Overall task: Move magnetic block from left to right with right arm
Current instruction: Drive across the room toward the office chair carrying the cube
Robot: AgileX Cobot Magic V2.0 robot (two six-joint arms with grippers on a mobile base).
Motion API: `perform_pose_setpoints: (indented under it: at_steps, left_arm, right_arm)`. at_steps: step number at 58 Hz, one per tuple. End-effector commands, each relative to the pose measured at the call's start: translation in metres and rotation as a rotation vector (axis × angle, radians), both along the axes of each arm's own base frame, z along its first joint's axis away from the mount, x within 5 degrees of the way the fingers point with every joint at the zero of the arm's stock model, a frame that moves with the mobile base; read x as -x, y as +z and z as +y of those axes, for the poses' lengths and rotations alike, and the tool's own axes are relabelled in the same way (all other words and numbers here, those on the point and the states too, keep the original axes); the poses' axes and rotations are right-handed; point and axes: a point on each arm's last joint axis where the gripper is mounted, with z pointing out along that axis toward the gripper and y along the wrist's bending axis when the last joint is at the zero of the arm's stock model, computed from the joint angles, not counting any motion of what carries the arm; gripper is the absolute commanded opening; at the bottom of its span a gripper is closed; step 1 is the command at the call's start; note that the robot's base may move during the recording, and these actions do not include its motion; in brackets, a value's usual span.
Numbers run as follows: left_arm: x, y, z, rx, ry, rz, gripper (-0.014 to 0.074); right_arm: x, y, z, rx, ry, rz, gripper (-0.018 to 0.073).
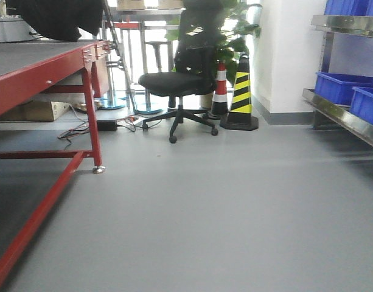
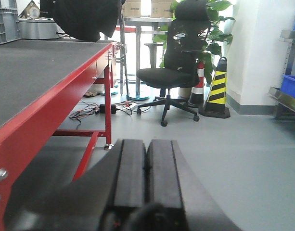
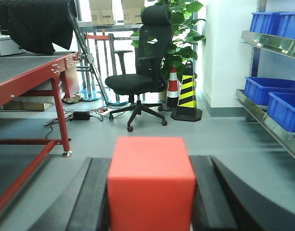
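Note:
The magnetic block (image 3: 151, 183), a plain bright-red cube, fills the bottom centre of the right wrist view. My right gripper (image 3: 150, 166) is shut on it, one black finger (image 3: 95, 192) pressed to its left face and the other against its right face. In the left wrist view my left gripper (image 2: 147, 149) is shut, its two black pads (image 2: 130, 173) touching with nothing between them. Neither gripper nor the block shows in the front view.
A red-framed workbench (image 1: 46, 67) stands at the left. Ahead are a black office chair (image 1: 177, 82), a yellow-and-black cone (image 1: 240, 97) and a red-and-white cone (image 1: 219, 91). Metal shelving with blue bins (image 1: 344, 88) lines the right. Cables (image 1: 83, 128) lie under the bench.

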Motion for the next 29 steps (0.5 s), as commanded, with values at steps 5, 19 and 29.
perform_pose_setpoints:
  at_steps: [5,19,29]
  left_arm:
    - [0.0011,0.0047,0.0002,0.021,-0.002,-0.079,-0.0117]
    - [0.0011,0.0047,0.0002,0.021,-0.002,-0.079,-0.0117]
    - [0.0011,0.0047,0.0002,0.021,-0.002,-0.079,-0.0117]
  right_arm:
    - [0.0018,0.0164,-0.0022,-0.007,-0.027,-0.100,0.0266]
    - [0.0018,0.0164,-0.0022,-0.007,-0.027,-0.100,0.0266]
    - [0.0018,0.0164,-0.0022,-0.007,-0.027,-0.100,0.0266]
